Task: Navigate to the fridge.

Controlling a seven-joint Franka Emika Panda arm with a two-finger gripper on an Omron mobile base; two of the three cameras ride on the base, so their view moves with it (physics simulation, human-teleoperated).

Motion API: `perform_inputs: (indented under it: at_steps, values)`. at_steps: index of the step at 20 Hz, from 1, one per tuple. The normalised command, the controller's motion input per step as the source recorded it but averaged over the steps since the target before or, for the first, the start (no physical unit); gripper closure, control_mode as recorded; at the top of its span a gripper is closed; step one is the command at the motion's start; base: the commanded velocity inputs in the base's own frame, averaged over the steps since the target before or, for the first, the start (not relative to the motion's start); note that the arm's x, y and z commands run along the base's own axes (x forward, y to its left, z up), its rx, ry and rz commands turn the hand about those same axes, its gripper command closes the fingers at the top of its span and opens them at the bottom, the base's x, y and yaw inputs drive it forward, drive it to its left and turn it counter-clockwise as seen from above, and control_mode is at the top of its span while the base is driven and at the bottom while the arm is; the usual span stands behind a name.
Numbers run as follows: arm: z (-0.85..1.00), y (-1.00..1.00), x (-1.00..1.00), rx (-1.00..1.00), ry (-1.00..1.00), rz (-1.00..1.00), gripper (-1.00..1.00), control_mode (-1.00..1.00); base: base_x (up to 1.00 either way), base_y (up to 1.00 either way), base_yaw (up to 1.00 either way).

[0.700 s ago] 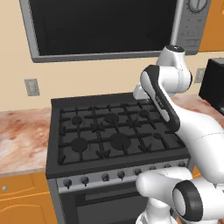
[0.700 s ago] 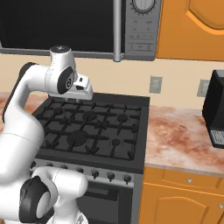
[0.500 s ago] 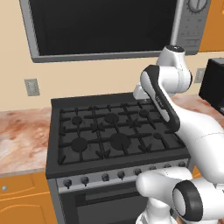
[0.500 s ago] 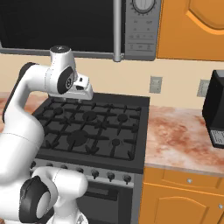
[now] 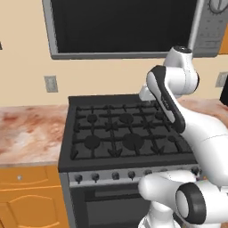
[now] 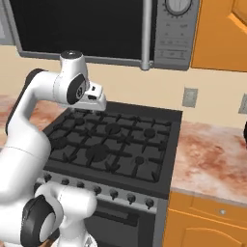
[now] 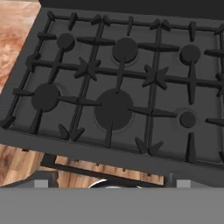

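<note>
Stove (image 5: 124,138) faced squarely, microwave (image 6: 91,29) hung above it, marbled tabletop (image 6: 212,154) to both sides of it, arm folded in front of it. Saw no fridge near that stove; probably off to one side. Judged heavy, rigid, immovable; bar handle the likely hold. Couldn't tell whether fingers were open or closed.

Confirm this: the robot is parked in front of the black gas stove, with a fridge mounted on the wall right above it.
Not quite. A microwave, not a fridge, hangs above the black gas stove; the right base view shows its dark door, handle and keypad. The robot does face the stove.
</note>
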Motion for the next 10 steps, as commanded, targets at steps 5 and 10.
perform_inputs:
  at_steps: [5,10]
  values:
    - [0.00,0.00,0.00,0.00,0.00,0.00,-1.00,1.00,-0.33,0.42,0.62]
    - [0.00,0.00,0.00,0.00,0.00,0.00,-1.00,1.00,-0.13,0.42,0.70]
